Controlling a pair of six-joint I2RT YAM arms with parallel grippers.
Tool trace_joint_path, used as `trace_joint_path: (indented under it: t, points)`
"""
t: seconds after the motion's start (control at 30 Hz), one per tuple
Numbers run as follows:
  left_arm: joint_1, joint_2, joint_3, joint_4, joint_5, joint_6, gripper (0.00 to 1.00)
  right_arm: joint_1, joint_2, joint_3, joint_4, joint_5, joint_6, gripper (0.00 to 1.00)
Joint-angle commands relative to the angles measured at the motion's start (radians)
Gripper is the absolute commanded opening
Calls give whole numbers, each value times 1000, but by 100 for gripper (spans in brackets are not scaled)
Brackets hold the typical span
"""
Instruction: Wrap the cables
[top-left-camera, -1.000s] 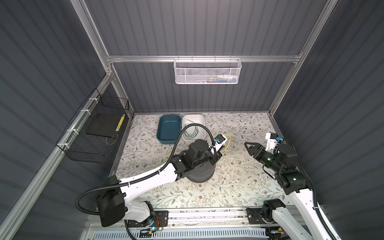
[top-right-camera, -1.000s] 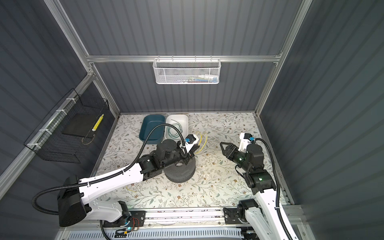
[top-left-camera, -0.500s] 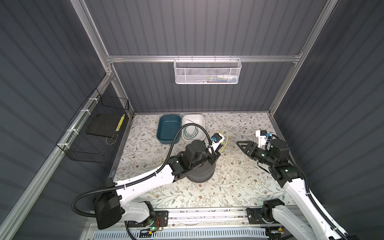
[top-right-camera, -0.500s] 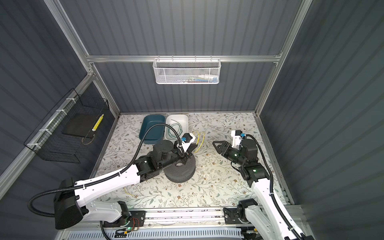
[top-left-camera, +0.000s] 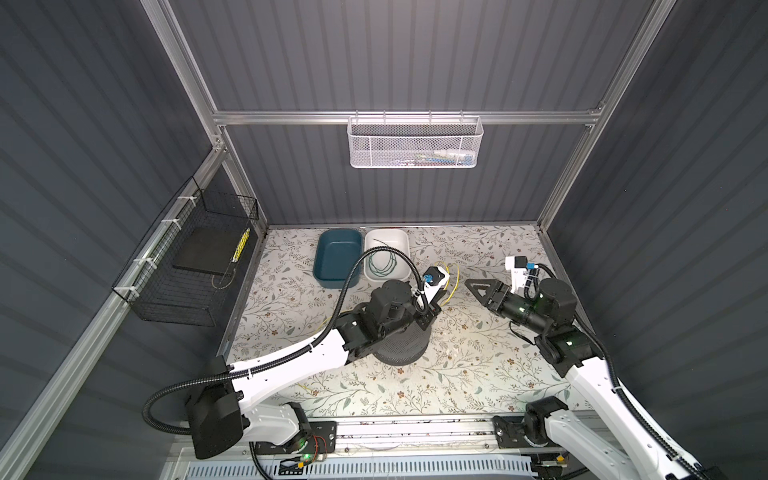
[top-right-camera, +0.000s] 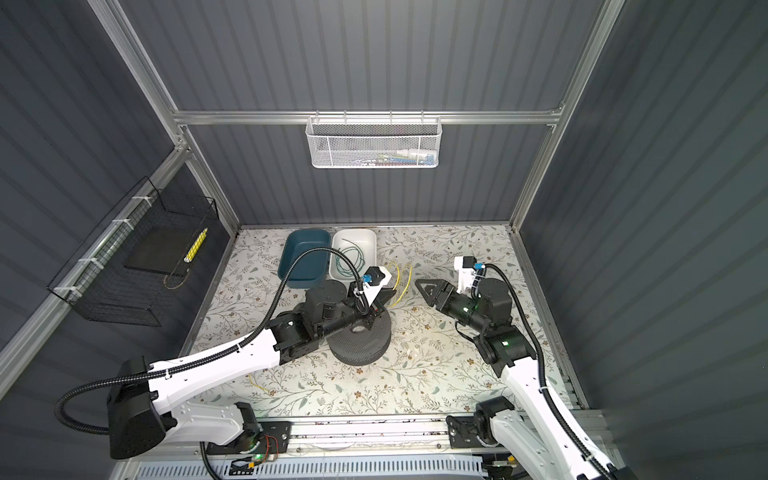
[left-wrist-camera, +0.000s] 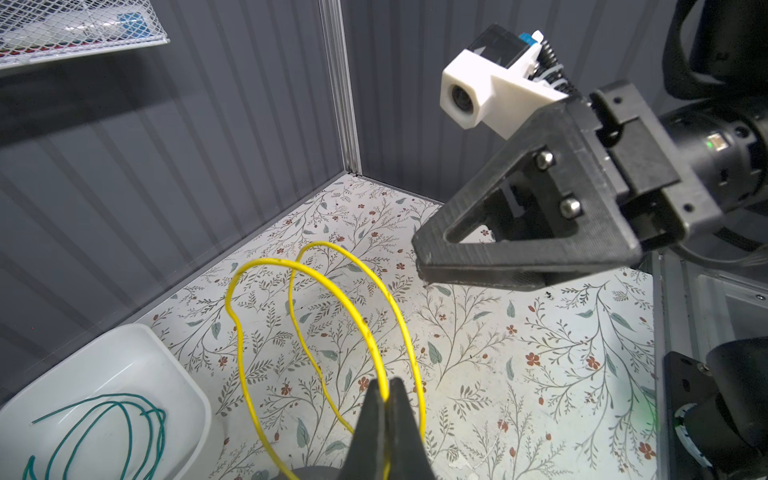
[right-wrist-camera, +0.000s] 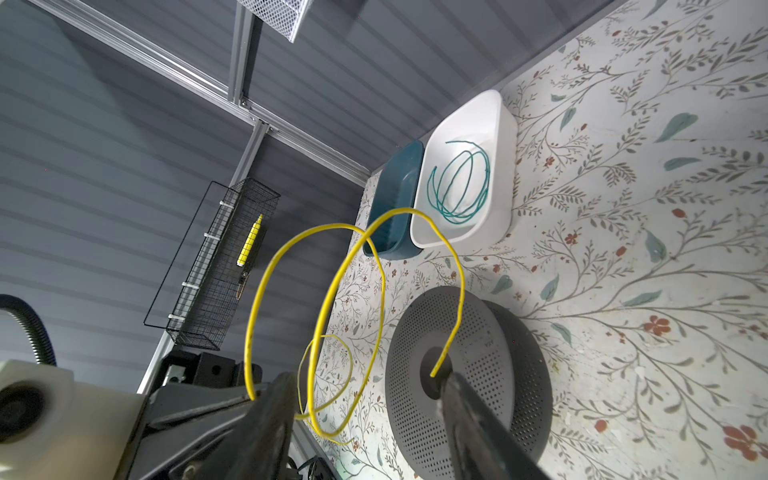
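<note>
The yellow cable (left-wrist-camera: 266, 261) was held pinched in the closed left gripper (left-wrist-camera: 386, 384), loops upright before the open right gripper (right-wrist-camera: 368, 380), apparently for a second grasp.

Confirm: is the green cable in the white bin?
In. The green cable lies loosely coiled on the floor of the white bin.

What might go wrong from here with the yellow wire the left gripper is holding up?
1. The left gripper pinches the yellow cable only at its tips, so the springy loops may slip free or uncoil.
2. The right gripper is open beside the loops; closing could catch just one strand or miss the thin wire altogether.
</note>
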Motion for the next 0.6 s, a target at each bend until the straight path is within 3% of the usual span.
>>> trace_joint_path:
  t: [0.0, 0.3, 0.4, 0.57]
  points:
    - [5, 10, 41, -9, 16, 0, 0, 5, 29, 13, 78, -35, 30, 58]
    - [4, 38, 56, -12, 27, 19, 0, 30, 143, 20, 201, -83, 81, 49]
    - [5, 46, 65, -11, 37, 12, 0, 30, 146, 20, 195, -81, 72, 37]
    - [5, 50, 85, -9, 44, 14, 0, 30, 130, 19, 164, -66, 56, 28]
